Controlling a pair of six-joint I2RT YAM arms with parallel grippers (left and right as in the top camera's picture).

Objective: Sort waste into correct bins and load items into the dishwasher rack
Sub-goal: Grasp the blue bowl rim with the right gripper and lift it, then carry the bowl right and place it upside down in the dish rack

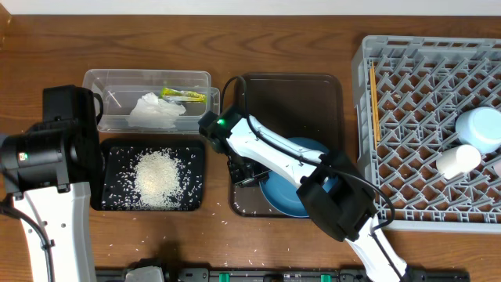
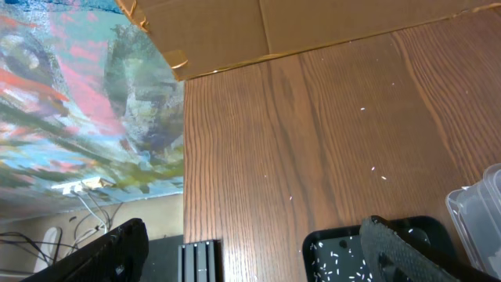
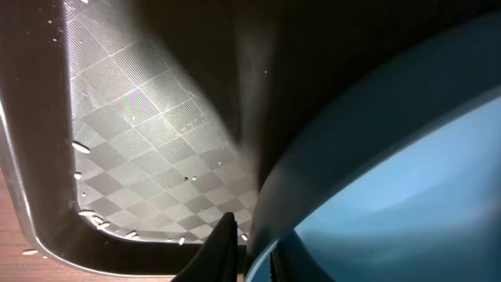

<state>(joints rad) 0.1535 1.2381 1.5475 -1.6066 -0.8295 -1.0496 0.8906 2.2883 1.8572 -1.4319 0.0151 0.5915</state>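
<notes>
The dark-blue bowl (image 1: 291, 192) sits in the brown tray (image 1: 313, 90). My right gripper (image 1: 241, 168) is shut on the bowl's left rim, with one finger outside and one inside, as the right wrist view (image 3: 250, 235) shows. White rice (image 1: 156, 176) lies heaped in the black tray (image 1: 109, 149). The tissue (image 1: 153, 110) and the yellow-green wrapper (image 1: 184, 95) lie in the clear tub (image 1: 98, 78). The grey rack (image 1: 368, 157) holds the chopsticks (image 1: 374, 102), the light-blue bowl (image 1: 481, 125) and the white cup (image 1: 458, 160). My left gripper (image 2: 258, 258) is open and empty beside the black tray (image 2: 344, 251).
A few rice grains lie loose on the table in front of the black tray (image 1: 223, 223) and inside the brown tray's corner (image 3: 86, 149). A cardboard sheet (image 2: 274, 31) lies at the table's left end. The left arm (image 1: 55, 149) stands at the left.
</notes>
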